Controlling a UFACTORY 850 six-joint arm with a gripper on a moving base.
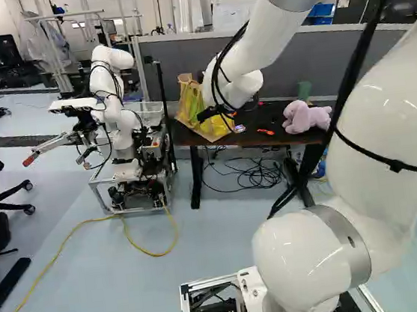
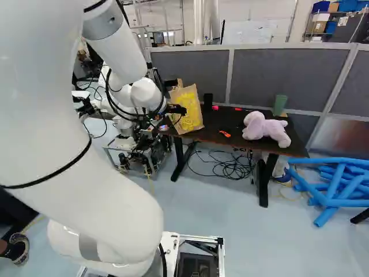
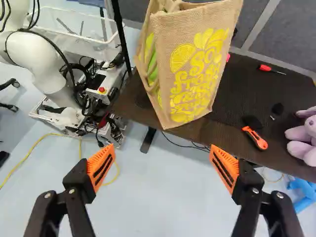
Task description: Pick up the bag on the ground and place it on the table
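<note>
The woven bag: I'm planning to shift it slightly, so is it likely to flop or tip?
The bag will probably bend but not collapse, since its broad woven sides stand up. It could tip or drop if nudged forward, as its base reaches about to the edge of the table.

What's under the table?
A tangle of black cables on the floor between the legs. The tabletop covers its own underside and some floor behind; in the left base view the arm hides more.
</note>
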